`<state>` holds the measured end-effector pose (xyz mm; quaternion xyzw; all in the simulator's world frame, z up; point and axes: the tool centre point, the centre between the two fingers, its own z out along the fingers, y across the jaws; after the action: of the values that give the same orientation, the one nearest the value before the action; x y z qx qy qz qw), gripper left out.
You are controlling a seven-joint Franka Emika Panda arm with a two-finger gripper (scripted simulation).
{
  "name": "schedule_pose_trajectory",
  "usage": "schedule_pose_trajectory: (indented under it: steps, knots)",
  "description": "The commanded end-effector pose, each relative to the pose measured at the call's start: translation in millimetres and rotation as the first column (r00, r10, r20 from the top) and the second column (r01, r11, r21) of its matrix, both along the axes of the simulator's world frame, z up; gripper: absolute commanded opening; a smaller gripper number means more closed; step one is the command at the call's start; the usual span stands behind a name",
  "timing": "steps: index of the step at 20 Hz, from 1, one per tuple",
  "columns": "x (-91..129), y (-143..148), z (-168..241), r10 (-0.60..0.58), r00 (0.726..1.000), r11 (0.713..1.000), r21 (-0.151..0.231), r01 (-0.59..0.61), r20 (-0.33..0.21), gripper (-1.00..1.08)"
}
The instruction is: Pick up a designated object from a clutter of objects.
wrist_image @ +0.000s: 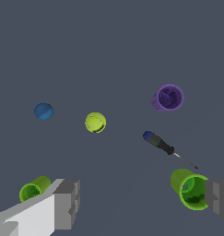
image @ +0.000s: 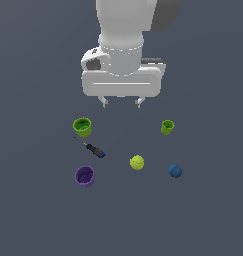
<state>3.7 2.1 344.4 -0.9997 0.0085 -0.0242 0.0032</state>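
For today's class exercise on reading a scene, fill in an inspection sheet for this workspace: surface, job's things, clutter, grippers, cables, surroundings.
Surface: plain dark grey floor.
Job's things: dark blue ball, lying free, apart from the rest.
Clutter: yellow-green ball; large green cup; small green cup; purple cup; screwdriver, lying flat.
Grippers: gripper raised above the objects, jaws open, holding nothing.
Cables: nothing seen.
Surroundings: nothing seen.

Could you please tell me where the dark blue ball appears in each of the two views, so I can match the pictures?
Exterior view: the dark blue ball lies low on the exterior view's right, apart from everything else.
Wrist view: the same ball shows well beyond the open gripper, untouched.
Shared landmark: the yellow-green ball is its nearest neighbour in both views, lying between it and the black-and-blue tool.
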Motion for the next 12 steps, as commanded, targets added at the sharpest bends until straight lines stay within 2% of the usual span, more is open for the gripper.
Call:
schedule_pose_trajectory:
  steps: [1, 12]
  knots:
    - [0.0, 0.0, 0.0, 0.0, 1.0, 1.0, 0.0, 0.0, 0.0, 1.0]
    - [1.1, -18.8, -6.2, -0.04, 0.999, 0.999, 0.028, 0.04, -0.013, 1.0]
